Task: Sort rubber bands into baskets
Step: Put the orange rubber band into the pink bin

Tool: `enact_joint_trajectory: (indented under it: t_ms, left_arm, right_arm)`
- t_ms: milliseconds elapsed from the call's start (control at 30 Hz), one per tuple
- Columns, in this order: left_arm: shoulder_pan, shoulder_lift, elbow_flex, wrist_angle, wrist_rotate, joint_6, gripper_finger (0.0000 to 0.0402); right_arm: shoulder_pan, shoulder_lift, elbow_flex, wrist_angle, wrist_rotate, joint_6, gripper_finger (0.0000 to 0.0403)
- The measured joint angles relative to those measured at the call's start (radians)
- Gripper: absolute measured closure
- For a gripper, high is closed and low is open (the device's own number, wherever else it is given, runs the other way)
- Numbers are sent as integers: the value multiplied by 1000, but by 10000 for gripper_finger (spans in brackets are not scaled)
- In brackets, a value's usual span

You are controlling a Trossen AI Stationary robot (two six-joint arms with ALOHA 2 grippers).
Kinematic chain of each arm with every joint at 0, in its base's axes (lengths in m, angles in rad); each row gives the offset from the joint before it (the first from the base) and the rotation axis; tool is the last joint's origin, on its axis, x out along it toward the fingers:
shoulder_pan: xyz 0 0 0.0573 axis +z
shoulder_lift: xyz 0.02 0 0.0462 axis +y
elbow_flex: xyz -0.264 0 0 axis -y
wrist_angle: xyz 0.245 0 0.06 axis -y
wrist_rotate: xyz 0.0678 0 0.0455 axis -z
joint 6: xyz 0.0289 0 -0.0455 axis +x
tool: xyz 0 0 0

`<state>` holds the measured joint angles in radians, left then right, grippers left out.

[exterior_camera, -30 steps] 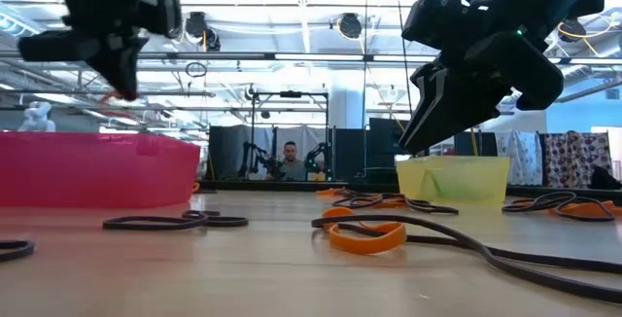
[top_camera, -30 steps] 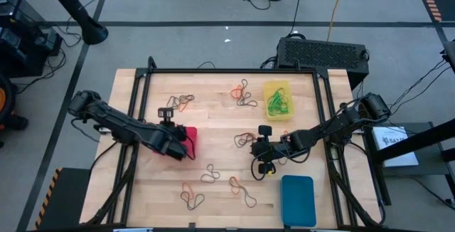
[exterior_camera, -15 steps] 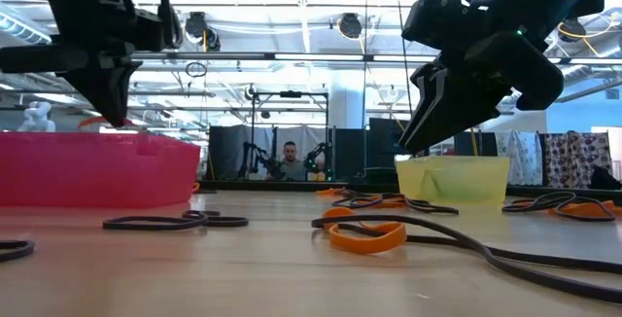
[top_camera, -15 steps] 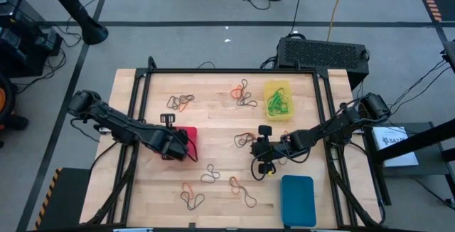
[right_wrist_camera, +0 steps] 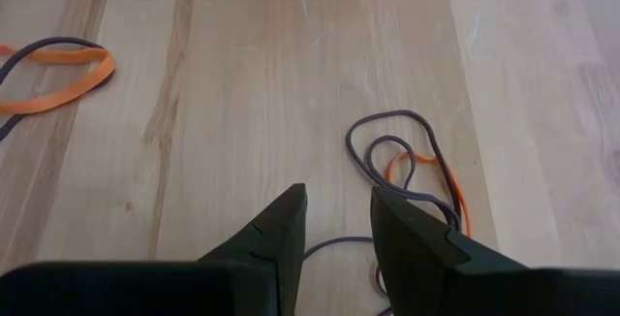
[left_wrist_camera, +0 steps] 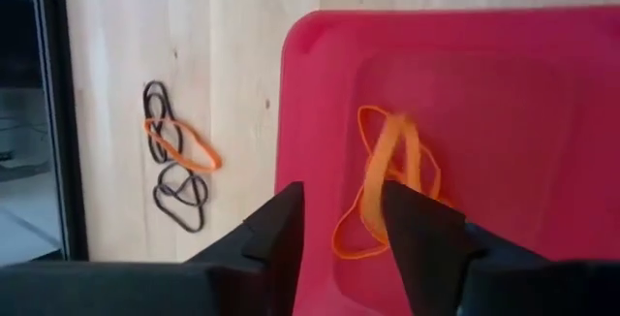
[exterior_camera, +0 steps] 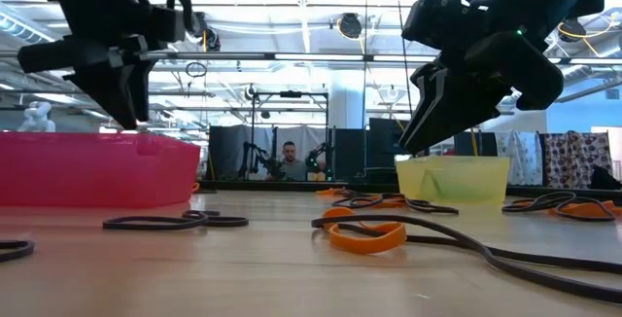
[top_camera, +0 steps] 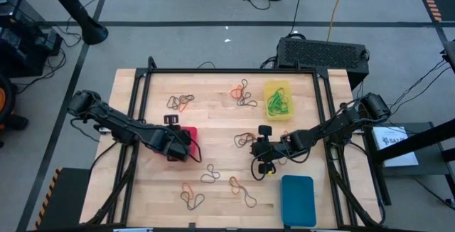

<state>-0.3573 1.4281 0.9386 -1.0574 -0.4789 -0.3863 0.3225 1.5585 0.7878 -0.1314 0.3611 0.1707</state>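
Left end effector (left_wrist_camera: 339, 221) parted, empty, over red basket (left_wrist_camera: 542, 83); orange band (left_wrist_camera: 387, 185) just beyond fingertips.

Low view, level across the wooden table (exterior_camera: 292, 268).

- Red basket (exterior_camera: 97, 166): at the left edge, with the left gripper (exterior_camera: 121, 93) directly above its rim, clear of it.
- Yellow basket (exterior_camera: 452, 178): farther back on the right, partly behind the right gripper (exterior_camera: 428, 127), resting on the table.
- Orange rubber band (exterior_camera: 367, 236): flat near centre, beside a long dark band (exterior_camera: 457, 241).
- Dark bands (exterior_camera: 175, 222): in front of the red basket.
- Person (exterior_camera: 289, 161): far behind the table.
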Motion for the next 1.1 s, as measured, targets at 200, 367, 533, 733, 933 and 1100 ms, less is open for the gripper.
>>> enact_joint_trajectory:
  t_ms: [200, 367, 533, 733, 933, 1100]
  left_arm:
    - [0, 0, 0, 29, -13, -27, 247]
    - [0, 0, 0, 48, -34, -24, 246]
    - [0, 0, 0, 163, -47, 37, 246]
    - [16, 0, 0, 448, -52, 320, 246]
    - [130, 0, 0, 684, 86, 600, 246]
    - [282, 0, 0, 670, 234, 702, 246]
  right_arm:
    - [0, 0, 0, 0, 0, 0, 291]
    - [0, 0, 0, -1, 4, 0, 291]
    - [0, -11, 1, -85, 3, 7, 292]
    - [-22, -79, 91, -469, -3, 168, 312]
    - [-75, -118, 120, -825, -233, 505, 338]
    - [-81, -120, 94, -1065, -266, 763, 354]
